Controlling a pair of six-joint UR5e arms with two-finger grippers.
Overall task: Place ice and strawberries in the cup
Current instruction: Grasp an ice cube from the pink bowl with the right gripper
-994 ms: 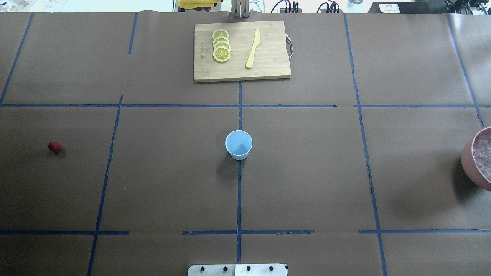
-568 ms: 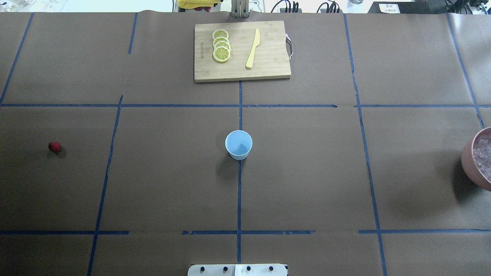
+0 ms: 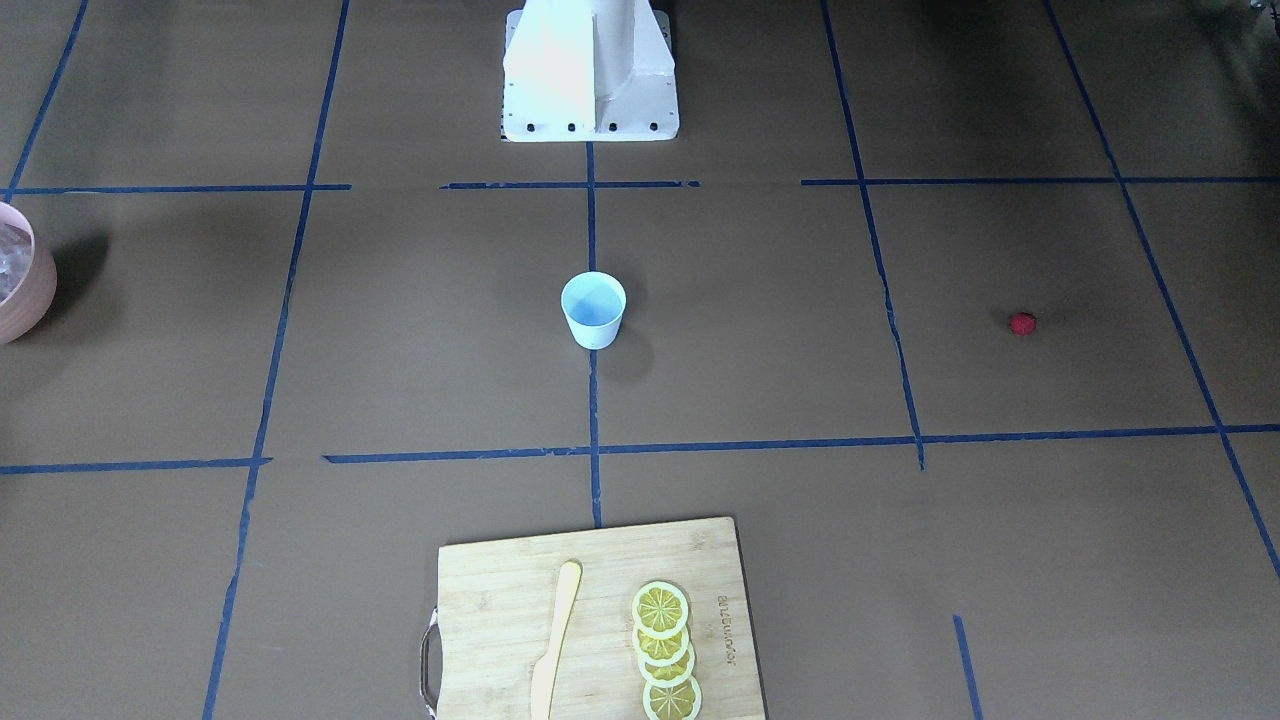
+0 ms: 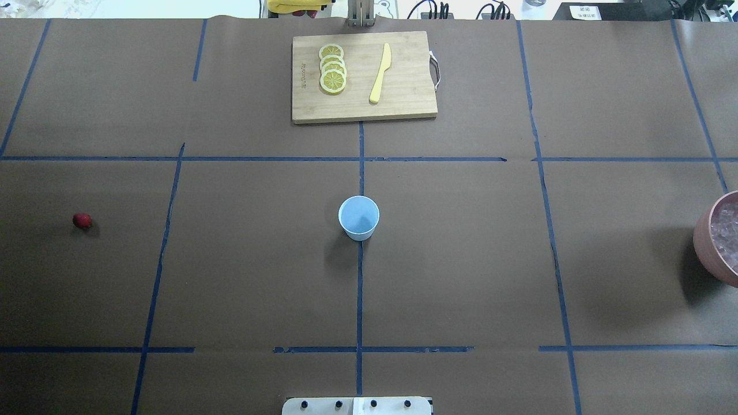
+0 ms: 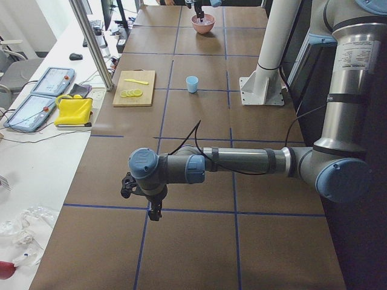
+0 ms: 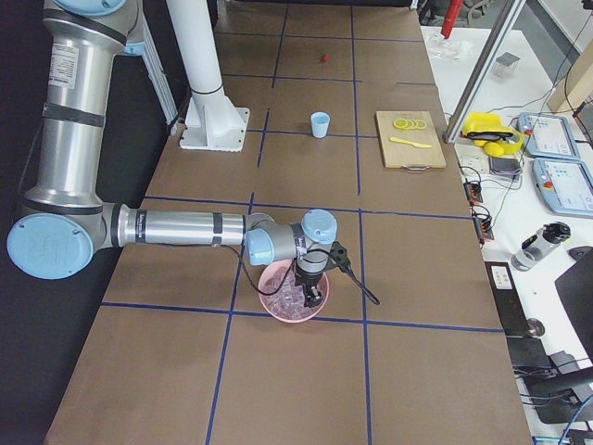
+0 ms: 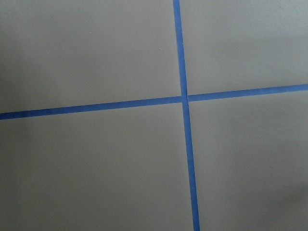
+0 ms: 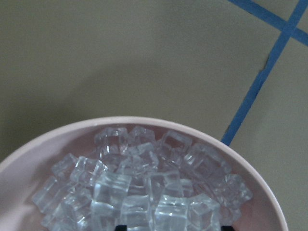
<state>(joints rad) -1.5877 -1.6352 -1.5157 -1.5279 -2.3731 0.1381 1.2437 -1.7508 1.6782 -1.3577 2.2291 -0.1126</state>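
Nothing has shifted on the bench since a second ago. Cup, berry and bowl all sit exactly where they were in the overhead view.

The cup stands upright at dead centre, right on a blue tape line, its pale blue inside showing nothing in it. Out at 9 o'clock from it, well apart, the strawberry lies alone on the brown paper. Over at 3 o'clock, cut off by the overhead view's edge, is the pink bowl, and the right wrist camera stares straight down into a heap of ice piled inside it.

The right claw points down into that bowl, tips in among the cubes as the side view has it. Whether its fingers are spread or pinched on a cube, I cannot tell from there.

The left claw hangs pointing down over bare paper near a tape crossing, nothing visibly under it. How wide it stands, I cannot tell either.

At 12 o'clock from the cup sits the wooden cutting board, with a row of overlapping lemon slices and a yellow knife lying beside them, apart.
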